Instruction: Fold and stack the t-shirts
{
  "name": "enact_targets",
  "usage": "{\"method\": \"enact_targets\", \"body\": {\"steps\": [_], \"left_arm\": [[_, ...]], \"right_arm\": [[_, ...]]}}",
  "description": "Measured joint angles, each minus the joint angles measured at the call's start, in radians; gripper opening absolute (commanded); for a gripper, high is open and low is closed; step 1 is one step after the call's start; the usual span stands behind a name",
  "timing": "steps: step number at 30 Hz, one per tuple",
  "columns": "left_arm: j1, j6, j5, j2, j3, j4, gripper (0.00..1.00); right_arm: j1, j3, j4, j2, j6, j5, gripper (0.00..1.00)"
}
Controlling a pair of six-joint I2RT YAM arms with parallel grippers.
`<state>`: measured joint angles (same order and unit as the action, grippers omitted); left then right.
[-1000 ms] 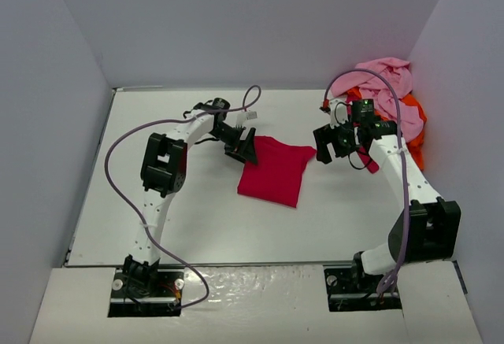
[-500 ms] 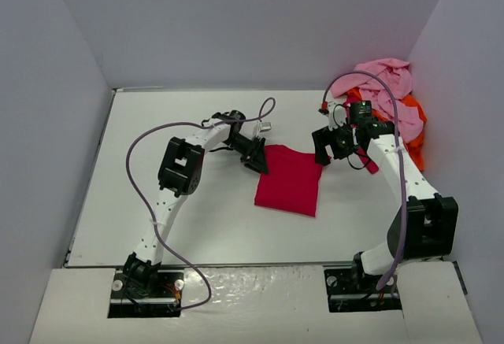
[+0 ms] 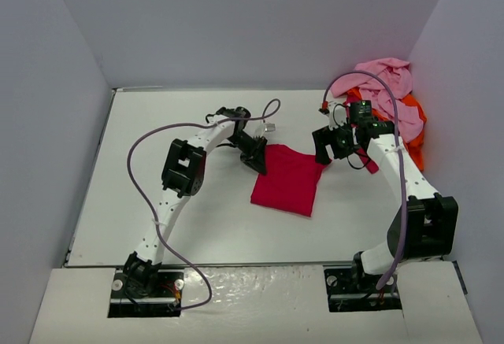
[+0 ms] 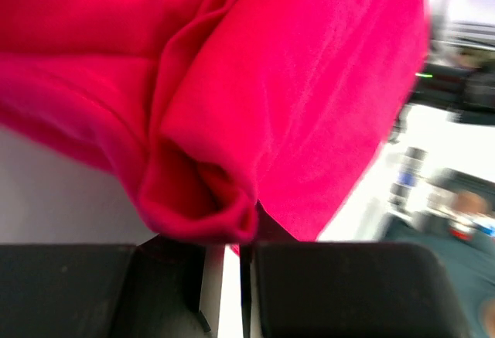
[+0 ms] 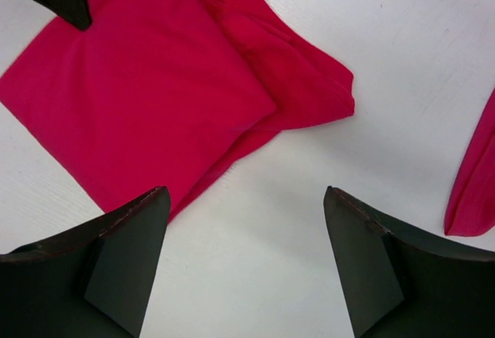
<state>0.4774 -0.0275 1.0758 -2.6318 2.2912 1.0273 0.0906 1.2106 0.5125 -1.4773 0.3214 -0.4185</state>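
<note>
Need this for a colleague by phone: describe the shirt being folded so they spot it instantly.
Start at the white table; near its middle lies a crimson-red t-shirt, its far-left corner pinched by the left hand. It is the only shirt lying flat as a folded rectangle, whereas the pink shirt and orange shirt sit crumpled in the far right corner.

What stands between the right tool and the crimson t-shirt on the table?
Nothing visible. The right tool is open over the white table, with the crimson t-shirt just ahead of it. The left tool holds the shirt's opposite edge, out of that path.
</note>
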Motion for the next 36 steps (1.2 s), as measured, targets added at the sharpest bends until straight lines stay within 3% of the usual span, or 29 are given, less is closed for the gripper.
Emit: {"method": "enact_targets", "body": {"steps": [6, 14, 24, 28, 36], "left_arm": [[-0.05, -0.09, -0.376, 0.087, 0.028, 0.035, 0.0], [-0.254, -0.205, -0.789, 0.119, 0.07, 0.018, 0.0], [-0.409, -0.37, -1.312, -0.046, 0.288, -0.13, 0.0], [-0.408, -0.424, -1.455, -0.081, 0.297, -0.212, 0.0], [-0.455, -0.471, -1.61, -0.121, 0.298, -0.328, 0.0]], "right_arm": [[0.0, 0.0, 0.0, 0.026, 0.0, 0.008, 0.78], [0.0, 0.0, 0.0, 0.035, 0.001, -0.001, 0.77], [0.0, -0.002, 0.002, 0.092, 0.009, -0.005, 0.78], [0.0, -0.014, 0.003, 0.114, 0.016, -0.004, 0.77], [0.0, -0.034, 0.015, 0.098, 0.02, -0.001, 0.77]]}}
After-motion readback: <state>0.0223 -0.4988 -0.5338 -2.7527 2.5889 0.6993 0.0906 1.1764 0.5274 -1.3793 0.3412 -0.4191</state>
